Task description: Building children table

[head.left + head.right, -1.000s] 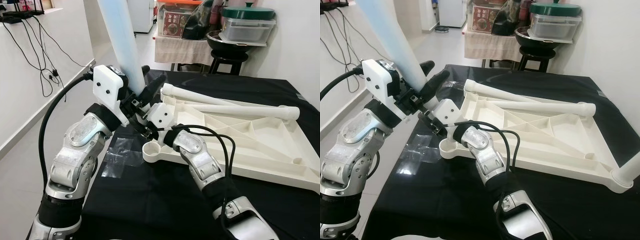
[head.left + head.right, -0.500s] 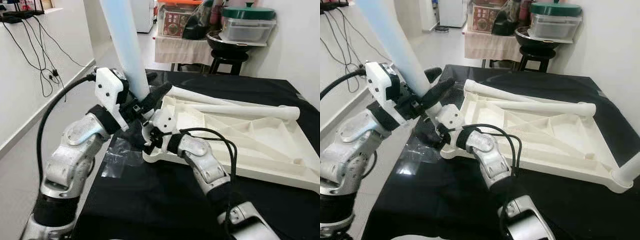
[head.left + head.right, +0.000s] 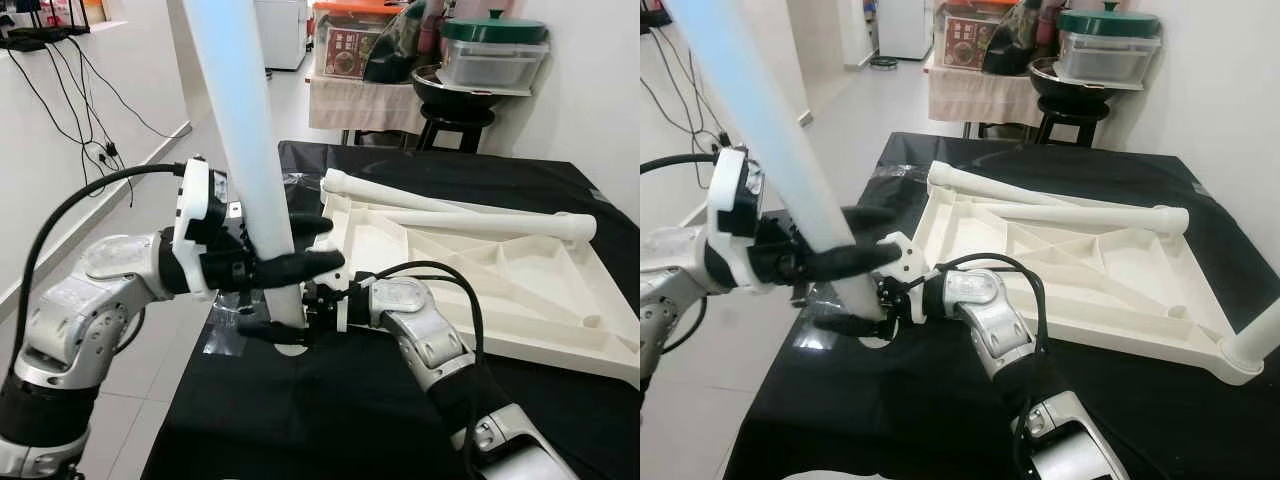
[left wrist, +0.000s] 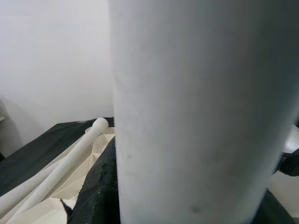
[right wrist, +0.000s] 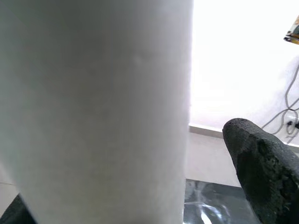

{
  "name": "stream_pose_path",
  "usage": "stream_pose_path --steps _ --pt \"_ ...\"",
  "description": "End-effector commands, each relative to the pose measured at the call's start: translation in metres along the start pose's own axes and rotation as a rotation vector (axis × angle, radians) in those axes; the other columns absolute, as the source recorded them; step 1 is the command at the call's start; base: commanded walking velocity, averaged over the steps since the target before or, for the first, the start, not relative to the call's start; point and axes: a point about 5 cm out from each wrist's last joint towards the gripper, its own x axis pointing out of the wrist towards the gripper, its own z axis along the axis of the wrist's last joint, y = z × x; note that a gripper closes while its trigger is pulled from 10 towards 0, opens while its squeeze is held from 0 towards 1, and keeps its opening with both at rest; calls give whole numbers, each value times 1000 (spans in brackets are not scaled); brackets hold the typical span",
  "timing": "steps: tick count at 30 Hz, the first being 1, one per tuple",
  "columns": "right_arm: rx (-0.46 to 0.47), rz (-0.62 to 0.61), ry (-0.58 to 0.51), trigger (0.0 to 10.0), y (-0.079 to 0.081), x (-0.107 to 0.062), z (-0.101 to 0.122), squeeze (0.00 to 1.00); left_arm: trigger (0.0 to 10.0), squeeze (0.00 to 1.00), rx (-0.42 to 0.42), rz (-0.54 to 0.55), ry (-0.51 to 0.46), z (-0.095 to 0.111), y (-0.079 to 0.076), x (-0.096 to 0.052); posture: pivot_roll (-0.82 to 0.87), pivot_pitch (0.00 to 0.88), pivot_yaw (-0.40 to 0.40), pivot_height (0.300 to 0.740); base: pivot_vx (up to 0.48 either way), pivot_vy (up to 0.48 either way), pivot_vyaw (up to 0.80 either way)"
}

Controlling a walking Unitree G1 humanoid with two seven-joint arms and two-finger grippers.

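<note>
Table leg point(image 3: 250, 150) upright, gripped btwn left pincer point(image 3: 300, 262) fingers, right pincer point(image 3: 285, 330) clasping base

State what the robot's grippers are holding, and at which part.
Both the left gripper and right gripper grip the white table leg near its lower end.

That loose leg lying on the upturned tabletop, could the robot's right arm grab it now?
Probably not: the right gripper is around the upright leg beside the left gripper; the loose leg lies unobstructed.

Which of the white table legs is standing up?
The table leg held by both grippers stands upright at the tabletop's corner; another leg stands at another corner, and the other two legs lie flat.
</note>
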Motion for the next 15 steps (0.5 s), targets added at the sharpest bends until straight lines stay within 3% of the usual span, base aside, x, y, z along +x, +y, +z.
stream_pose_path --steps 1,3,4,6,7,15 --pt "25 1 -12 10000 -1 -6 3 0 0 0 -86 -231 16 -12 -22 11 44 0 -25 740 0 0 0" --pt "43 35 -8 10000 1 -7 1 0 0 0 -88 -258 24 -12 -23 10 42 0 -28 740 0 0 0" --pt "56 52 -9 471 3 -8 0 0 0 0 -90 -272 27 -12 -24 9 42 0 -27 740 0 0 0" --pt "66 60 -15 471 3 -8 0 0 0 0 -90 -279 26 -12 -24 9 42 0 -27 740 0 0 0" --pt "77 59 -32 0 3 -8 1 0 0 0 -93 -288 19 -10 -24 8 42 0 -27 740 0 0 0" --pt "80 50 -46 0 2 -8 3 0 0 0 -86 -300 17 -10 -23 7 35 0 -30 740 0 0 0"
